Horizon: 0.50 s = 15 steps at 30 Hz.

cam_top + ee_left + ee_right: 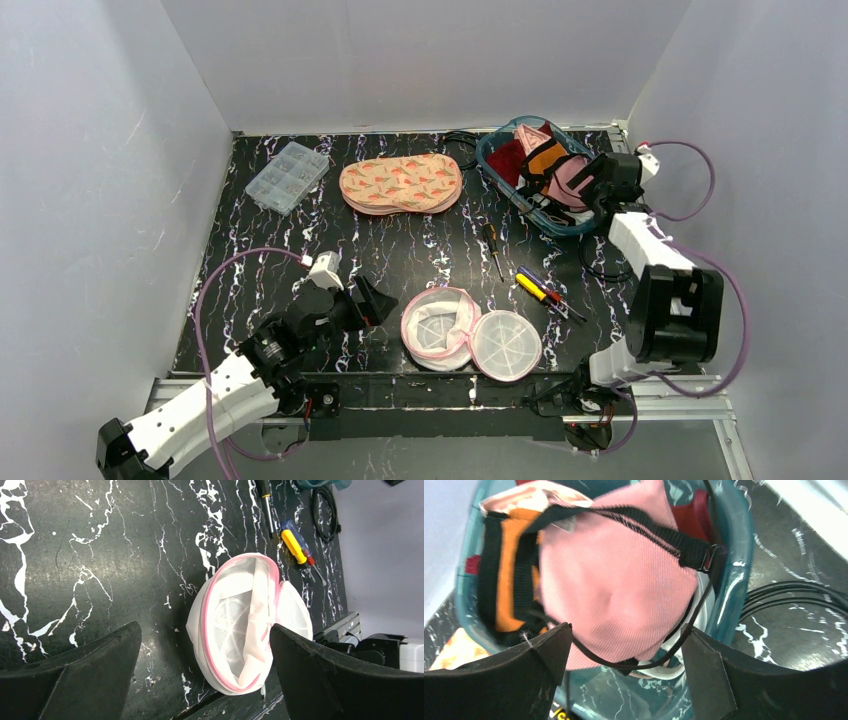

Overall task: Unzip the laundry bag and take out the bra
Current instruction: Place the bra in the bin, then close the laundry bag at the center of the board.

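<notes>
Two arms at a black marbled table (250, 270), seen from above and from each wrist.

**Left arm:** lies low along the near left of the table, its forearm angled toward the centre. The left gripper (385, 302) points rightward at the laundry bag (437, 328), near it but apart. Its jaws are spread wide and hold nothing.

**Right arm:** rises from its base and reaches to the far right corner, with the wrist bent over the teal basket (735, 575). The right gripper (626, 629) has its jaws standing wide apart. The bra (624, 580) lies just beyond the tips and is not pinched.

**Containers:** the basket holds the bra on top, a pink ribbed cup crossed by a black strap (664, 536), beside orange and dark red fabric. The laundry bag is unzipped and shows only its white mesh and inner frame.

**Orientation:** the bag lies flat near the front edge, mouth upward. Its round lid (507, 346) is folded out to the right, touching the body, so the pair runs left to right. The bra is crumpled and its axis cannot be told.
</notes>
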Tool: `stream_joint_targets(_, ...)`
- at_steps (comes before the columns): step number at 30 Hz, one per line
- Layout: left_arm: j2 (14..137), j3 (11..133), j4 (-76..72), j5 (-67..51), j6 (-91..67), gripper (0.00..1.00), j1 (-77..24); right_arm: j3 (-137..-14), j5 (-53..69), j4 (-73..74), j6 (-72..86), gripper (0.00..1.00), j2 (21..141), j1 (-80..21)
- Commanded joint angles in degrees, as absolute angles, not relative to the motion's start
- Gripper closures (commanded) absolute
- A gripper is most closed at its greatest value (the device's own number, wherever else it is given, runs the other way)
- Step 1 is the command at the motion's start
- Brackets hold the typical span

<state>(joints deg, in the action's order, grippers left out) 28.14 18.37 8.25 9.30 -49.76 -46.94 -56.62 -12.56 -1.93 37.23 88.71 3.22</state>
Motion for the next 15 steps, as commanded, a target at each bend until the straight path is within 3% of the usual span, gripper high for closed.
stream_joint_targets(1,29.78,20.76,10.09,10.0,-49.22,0.02,-46.69,-61.93,-18.61,4.7,36.74,0.13,79.03,0.81)
stream_joint_targets(6,30.39,22.01,11.54,8.79,-49.13,0.02,-46.75,-63.85,-19.2,6.02,35.77,0.16,75.77,-2.53)
stream_joint_targets(9,29.99,21.53,10.53,7.58,-49.24,0.04,-46.73,-63.9,-17.93,4.37,35.54,0.31,77.76,-2.55)
stream_joint_targets(12,30.49,21.27,9.69,6.16,-49.37,0.05,-46.75,-64.51,-18.45,3.65,34.51,0.56,82.02,-2.47)
stream_joint_targets(15,31.66,21.56,9.69,4.71,-48.93,0.06,-46.73,-64.89,-18.77,3.37,33.11,0.62,86.98,-2.07)
